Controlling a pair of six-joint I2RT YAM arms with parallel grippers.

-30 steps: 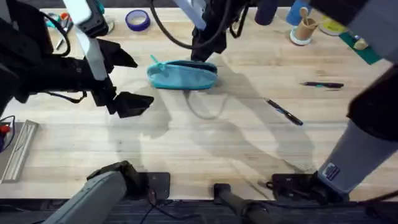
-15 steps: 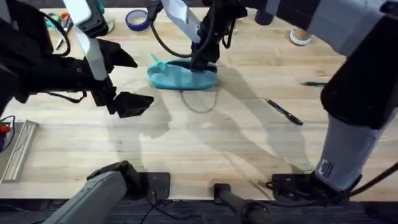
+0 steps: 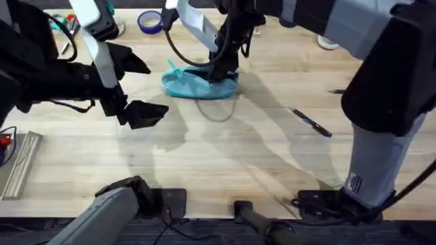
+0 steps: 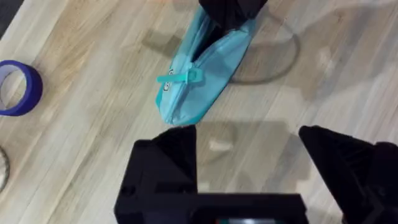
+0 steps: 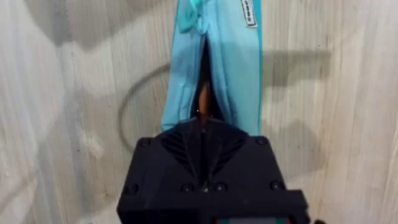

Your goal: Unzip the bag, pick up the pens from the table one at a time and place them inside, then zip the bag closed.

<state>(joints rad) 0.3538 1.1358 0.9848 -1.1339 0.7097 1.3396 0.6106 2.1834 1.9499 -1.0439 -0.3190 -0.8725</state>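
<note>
Lying crosswise on the table [image 3: 204, 156], the bag [image 3: 187, 85] gapes unzipped.

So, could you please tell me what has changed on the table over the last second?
The right arm has swung further over the far side of the table, and its gripper has gone down from just above the bag into its open zipper slit; the right wrist view shows the fingers closed inside the opening. The left gripper, open, the bag and the pen on the table have not moved.

Black arms, grey-white links, black ribbed hand [image 5: 202, 134].
</note>
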